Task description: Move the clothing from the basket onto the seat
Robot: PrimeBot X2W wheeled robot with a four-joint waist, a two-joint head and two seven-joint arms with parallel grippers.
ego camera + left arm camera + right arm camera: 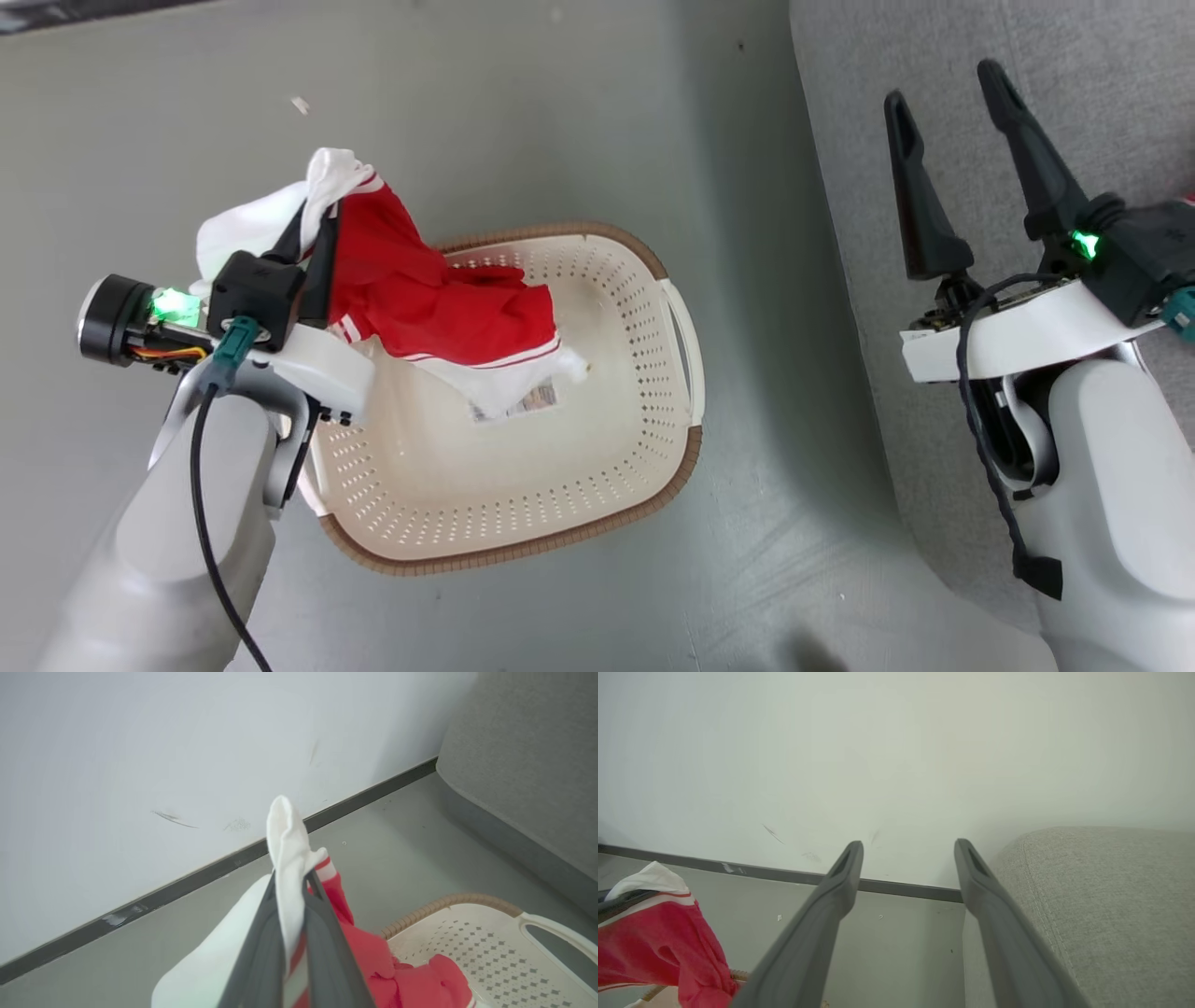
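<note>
The clothing [439,308] is clamped in the left claw [319,219], hung over the basket [691,467], right claw [943,84] is spread wide.

Left pincer [316,224] pinching clothing [439,308], raised; right pincer [943,84] fingers spread, empty

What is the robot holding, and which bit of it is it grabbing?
The left gripper pinches the clothing by a white fold at its top end; the rest droops over the basket. The right gripper is open, holding nothing.
</note>
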